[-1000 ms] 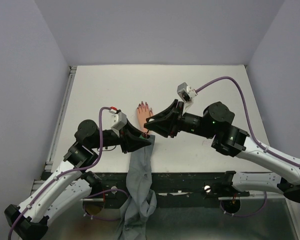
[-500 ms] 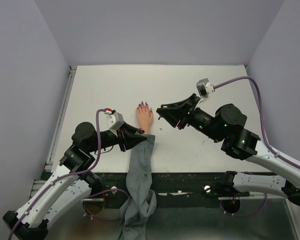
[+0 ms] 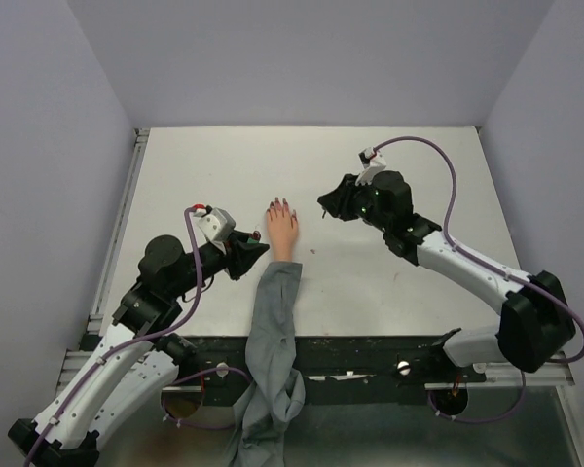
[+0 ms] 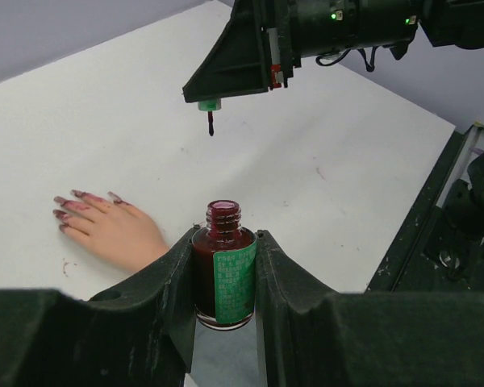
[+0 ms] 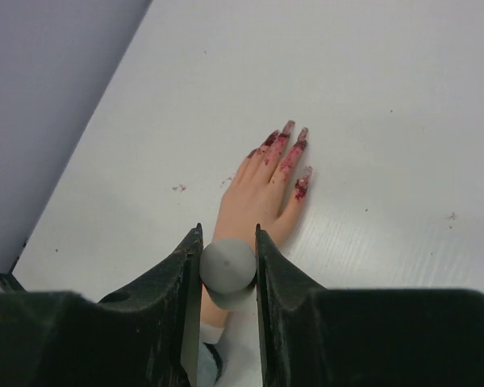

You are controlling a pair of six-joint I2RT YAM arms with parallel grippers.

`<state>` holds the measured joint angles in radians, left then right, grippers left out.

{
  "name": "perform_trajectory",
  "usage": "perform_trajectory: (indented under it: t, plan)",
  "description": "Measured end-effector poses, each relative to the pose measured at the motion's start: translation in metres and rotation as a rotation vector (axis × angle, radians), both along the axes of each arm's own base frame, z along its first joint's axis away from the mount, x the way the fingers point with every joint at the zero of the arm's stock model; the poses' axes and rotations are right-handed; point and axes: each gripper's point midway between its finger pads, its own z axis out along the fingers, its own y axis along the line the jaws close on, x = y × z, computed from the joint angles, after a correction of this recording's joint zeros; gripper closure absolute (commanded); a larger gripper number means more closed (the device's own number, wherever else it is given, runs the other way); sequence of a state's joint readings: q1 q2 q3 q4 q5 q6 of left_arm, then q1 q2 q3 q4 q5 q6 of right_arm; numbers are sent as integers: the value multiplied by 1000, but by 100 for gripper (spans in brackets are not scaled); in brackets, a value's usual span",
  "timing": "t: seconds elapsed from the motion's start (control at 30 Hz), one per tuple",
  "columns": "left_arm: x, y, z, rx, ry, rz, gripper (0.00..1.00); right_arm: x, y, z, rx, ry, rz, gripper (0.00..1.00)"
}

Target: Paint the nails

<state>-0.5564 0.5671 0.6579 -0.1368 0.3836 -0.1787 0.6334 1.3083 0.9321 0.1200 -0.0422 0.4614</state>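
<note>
Left jaws clamped on open polish bottle [image 4: 223,278], low centre. Right jaws clamped on brush cap [image 5: 227,272]. Nails [image 5: 289,128] upper centre, on table [image 5: 387,121]. Best approach, likely: descend slowly, stroke lightly, spare skin.

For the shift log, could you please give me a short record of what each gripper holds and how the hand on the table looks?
Left gripper: shut on bottle, upright, open, dark red polish inside
Right gripper: shut on cap
Brush: hangs below the cap, dark tip, touching neither bottle nor hand
Mannequin hand: flat on the table, palm down
Nails: dark red, polish smeared down the fingers
Sleeve: grey, hangs over the near table edge
</note>
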Motion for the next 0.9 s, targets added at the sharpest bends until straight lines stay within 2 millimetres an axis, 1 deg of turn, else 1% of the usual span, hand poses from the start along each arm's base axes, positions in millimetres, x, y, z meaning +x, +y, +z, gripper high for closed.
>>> perform_trajectory:
  t: [0.07,0.13,0.23,0.37,0.47,0.57,0.9]
  plan:
    - [4,2,-3,14,-1,18,100,16,-1,-22,5,39,3,99]
    - [8,4,-6,29,0,38,100,30,1,-39,11,59,8,99]
    - [13,6,-10,50,-5,60,100,47,8,-66,14,79,30,99]
    - [19,8,-16,79,-3,81,100,63,20,-101,15,114,66,99]
    - [23,7,-21,98,3,85,100,72,30,-121,25,124,89,99]
    - [26,6,-26,113,14,85,100,76,35,-132,42,119,98,99]
    - [29,5,-32,130,25,83,100,101,47,-147,92,66,79,99]
